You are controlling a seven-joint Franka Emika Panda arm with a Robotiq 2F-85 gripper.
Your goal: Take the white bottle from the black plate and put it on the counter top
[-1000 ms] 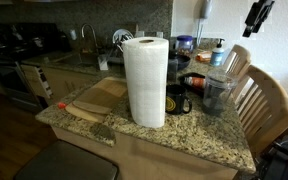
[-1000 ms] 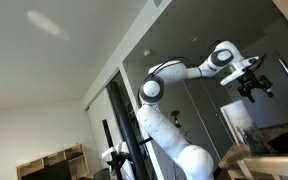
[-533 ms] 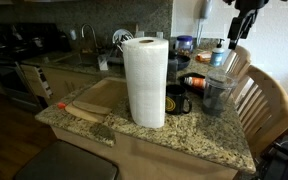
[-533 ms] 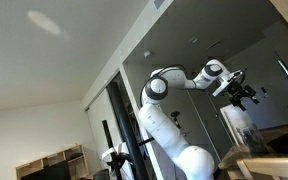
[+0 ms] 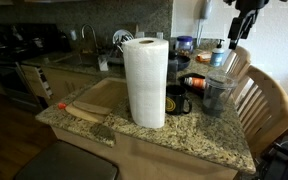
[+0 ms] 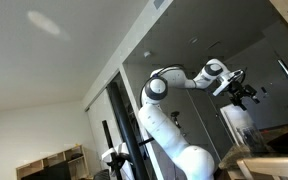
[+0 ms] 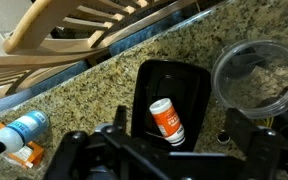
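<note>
In the wrist view, the white bottle (image 7: pixel 167 120), with an orange label, lies on its side in the black rectangular plate (image 7: pixel 189 78). The plate rests on the speckled granite counter top (image 7: pixel 94 95). My gripper (image 7: pixel 176 150) is open and empty; its dark fingers frame the plate from above without touching the bottle. In an exterior view, the gripper (image 5: pixel 245 25) hangs high above the counter top (image 5: pixel 199 132), over the bottle (image 5: pixel 196 80). The arm and gripper (image 6: pixel 246 92) also show in an exterior view.
A clear plastic container (image 7: pixel 259 75) stands right beside the plate. A blue-labelled bottle (image 7: pixel 24 130) stands on the counter. A tall paper towel roll (image 5: pixel 145 80), a wooden cutting board (image 5: pixel 99 97) and a black mug (image 5: pixel 179 101) stand nearby. Wooden chairs (image 5: pixel 264 100) line the counter edge.
The gripper came down and across over the plate between one second and half a second ago. Since then nothing has visibly moved.
</note>
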